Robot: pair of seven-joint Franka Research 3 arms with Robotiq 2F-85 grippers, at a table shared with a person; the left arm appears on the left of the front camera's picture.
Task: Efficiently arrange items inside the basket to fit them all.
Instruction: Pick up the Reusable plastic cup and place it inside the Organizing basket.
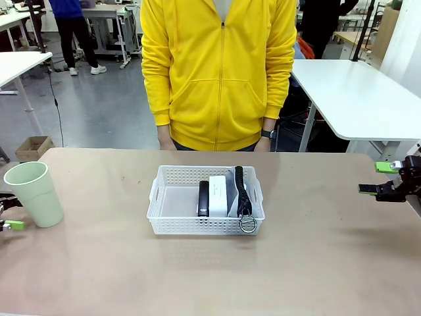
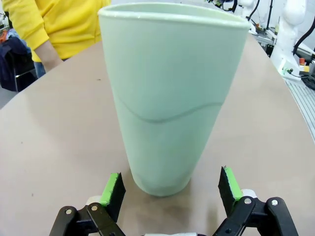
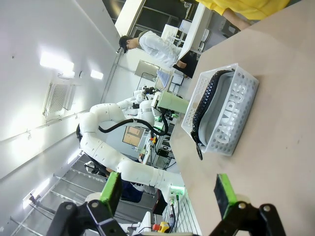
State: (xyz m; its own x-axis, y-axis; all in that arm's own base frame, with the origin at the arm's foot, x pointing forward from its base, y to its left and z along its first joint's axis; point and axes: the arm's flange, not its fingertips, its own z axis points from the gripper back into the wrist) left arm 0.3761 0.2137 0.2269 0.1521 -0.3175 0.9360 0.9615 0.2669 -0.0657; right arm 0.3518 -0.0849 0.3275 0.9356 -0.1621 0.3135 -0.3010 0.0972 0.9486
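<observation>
At frame centre, the white perforated plastic basket (image 1: 206,201) looks smooth with a slight sheen. In it, the grey pouch (image 3: 227,117) seems soft cloth, its black strap (image 1: 239,187) woven and ending in a shiny metal ring (image 1: 248,224). Beside them lie a matt black stapler (image 1: 204,197) and a plain white box (image 1: 218,193). At left, the pale green cup (image 2: 172,93) is smooth and matt. The brown tabletop (image 1: 329,263) is dull, faintly speckled.

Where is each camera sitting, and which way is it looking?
Front: between the arms, facing the person across the basket.
Left wrist: on the left arm, facing the cup; open left gripper at the bottom.
Right wrist: rolled sideways, facing the basket; open right gripper at the bottom.
Shared: front and right wrist both see the basket.
</observation>
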